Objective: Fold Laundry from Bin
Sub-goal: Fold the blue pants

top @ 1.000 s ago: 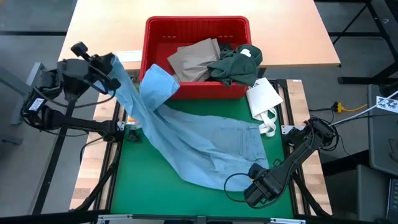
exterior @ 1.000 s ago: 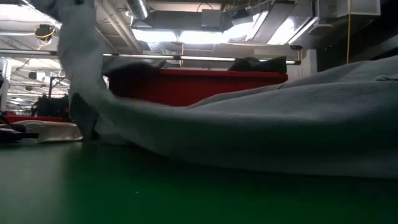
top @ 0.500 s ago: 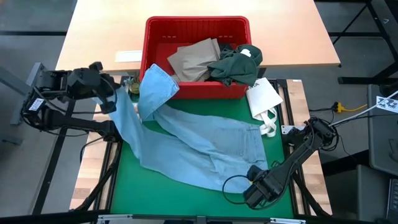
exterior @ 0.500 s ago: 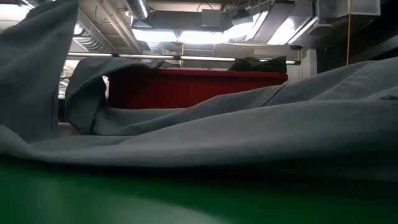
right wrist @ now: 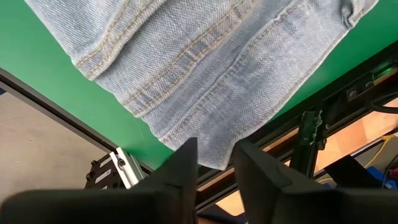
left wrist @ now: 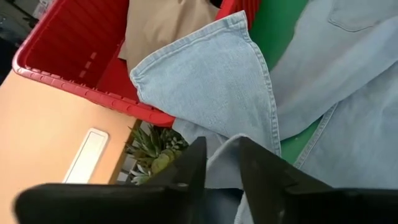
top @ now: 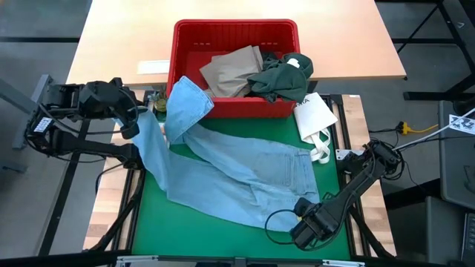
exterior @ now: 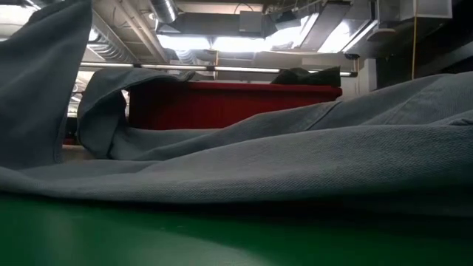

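Jeans [top: 230, 174] spread on the bench for folding; left gripper [top: 132, 124] and right gripper [top: 303, 222], fingers apart, at opposite edges.

Green mat [top: 148, 215] over the worktop. White bag [top: 315, 119] beside the mat's far right corner. Small plant [left wrist: 151, 149], white label [top: 152, 67] on wooden table [top: 111, 37].
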{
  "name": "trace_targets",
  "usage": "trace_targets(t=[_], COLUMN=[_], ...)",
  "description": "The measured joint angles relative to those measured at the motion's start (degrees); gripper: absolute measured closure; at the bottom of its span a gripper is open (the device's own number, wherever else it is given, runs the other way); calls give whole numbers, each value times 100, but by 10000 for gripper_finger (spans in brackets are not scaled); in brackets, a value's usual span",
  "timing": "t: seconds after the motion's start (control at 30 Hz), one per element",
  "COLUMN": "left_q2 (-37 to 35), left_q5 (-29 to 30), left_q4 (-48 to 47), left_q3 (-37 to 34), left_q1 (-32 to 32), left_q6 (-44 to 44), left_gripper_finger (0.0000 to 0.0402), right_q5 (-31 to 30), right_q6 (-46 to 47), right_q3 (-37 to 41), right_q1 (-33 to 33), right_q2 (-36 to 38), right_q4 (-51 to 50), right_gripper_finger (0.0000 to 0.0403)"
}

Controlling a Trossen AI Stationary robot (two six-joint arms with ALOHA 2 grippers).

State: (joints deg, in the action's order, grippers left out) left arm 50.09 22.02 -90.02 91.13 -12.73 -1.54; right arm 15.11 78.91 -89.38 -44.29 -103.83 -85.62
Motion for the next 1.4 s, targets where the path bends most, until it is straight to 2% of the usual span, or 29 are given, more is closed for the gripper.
trace_targets(t=[0.1,0.23,0.4,0.47,0.6,0.87,0.97,1.07,1.2,1.3,1.4], left_q2=[0,0,0,0,2,4,28,48,48,33,35], left_q5=[0,0,25,242,485,279,-344,-1468,-2601,-2835,-2864], left_q4=[0,0,3,115,589,1366,1342,1338,1397,1517,2000], left_q3=[0,0,0,0,0,0,-4,-199,-891,-1654,-2580], left_q1=[0,0,0,0,0,0,0,2,7,50,165], left_q6=[-2,-5,-10,-9,-11,176,519,829,915,981,1170], left_gripper_finger=[274,255,251,251,250,250,250,250,250,250,250], right_q5=[0,16,744,1047,1152,-83,-810,-1608,-2416,-2886,-2919], right_q6=[0,0,-289,-521,-1137,-1741,-1794,-1790,-1794,-1794,-1794], right_q3=[-1,0,0,0,-2,-2,-2,-2,-2,67,331], right_q1=[0,0,0,0,0,7,7,7,7,7,7], right_q2=[0,0,0,0,0,0,0,0,0,4,7], right_q4=[0,-10,-20,-17,-7,48,52,81,227,414,673], right_gripper_finger=[276,273,276,276,276,276,276,276,276,276,276])
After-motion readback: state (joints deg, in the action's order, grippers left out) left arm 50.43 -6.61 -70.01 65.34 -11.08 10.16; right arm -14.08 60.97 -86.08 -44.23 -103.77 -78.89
